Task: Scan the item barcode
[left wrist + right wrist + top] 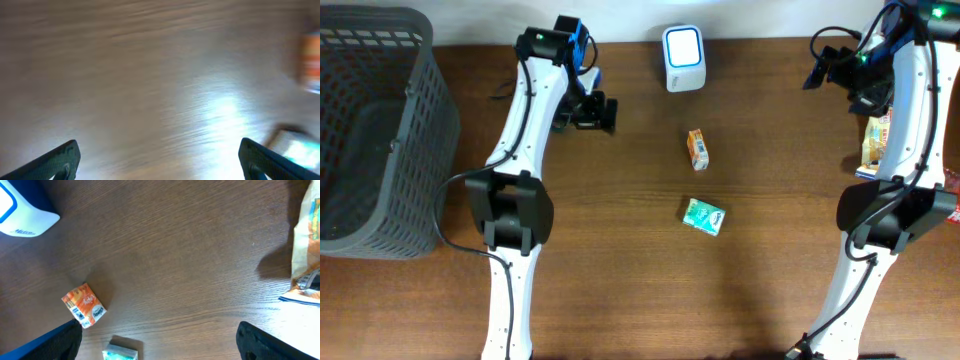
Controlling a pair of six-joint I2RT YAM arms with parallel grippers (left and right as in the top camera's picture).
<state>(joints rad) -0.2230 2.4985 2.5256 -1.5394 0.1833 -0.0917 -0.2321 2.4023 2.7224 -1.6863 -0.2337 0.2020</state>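
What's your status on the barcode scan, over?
Empty-handed: left gripper open, right gripper open. Mid-table, orange carton and green pack, untouched. Far edge, scanner, nothing blocking it.

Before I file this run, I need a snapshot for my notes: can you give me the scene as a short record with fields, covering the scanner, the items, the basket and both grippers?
scanner: white and blue, at the back of the table
orange carton: lying in front of the scanner, untouched
green carton: nearer the front, apart from the orange carton
grey basket: at the left side
packets: at the right edge
left gripper: open, holding nothing
right gripper: open, holding nothing
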